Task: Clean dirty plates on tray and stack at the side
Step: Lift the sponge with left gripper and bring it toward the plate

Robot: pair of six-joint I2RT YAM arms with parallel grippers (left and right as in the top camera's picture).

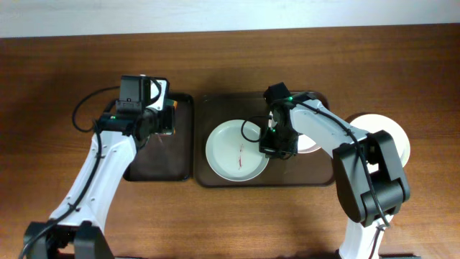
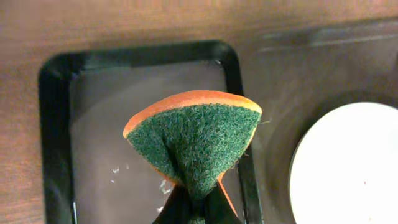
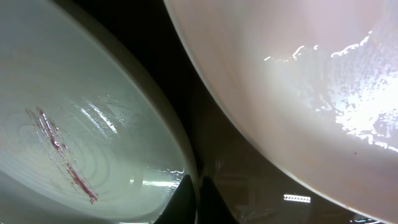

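1. Sponge [image 2: 196,137], orange with a green scouring face, is pinched at its bottom edge in the left gripper [image 2: 194,210]. The jaws are squeezed narrow on it and the pad fans out above them.
2. Sponge hangs over the narrow dark tray [image 2: 56,124], green face toward the wrist camera. Cannot tell whether it touches the tray floor.
3. Right gripper [image 3: 200,198] is closed tight at the right rim of the smeared plate [image 1: 230,155] and seems to pinch that rim.
4. Left arm reaches up from the near left edge of the table [image 1: 57,72], wrist over the narrow tray.
5. Right arm comes from the near right, bends back leftward across the tray [image 1: 215,108], and its wrist points down at the plate rim.
6. Plates: three.
   - The smeared plate lies left of centre on the big tray, with a red streak in the middle.
   - The second plate [image 3: 298,74] is just beside it on the same tray, partly under the right arm.
   - The third plate [image 1: 395,133] sits on the table right of the tray.
7. Trays: two, side by side. Sponges: one. Arms: two.
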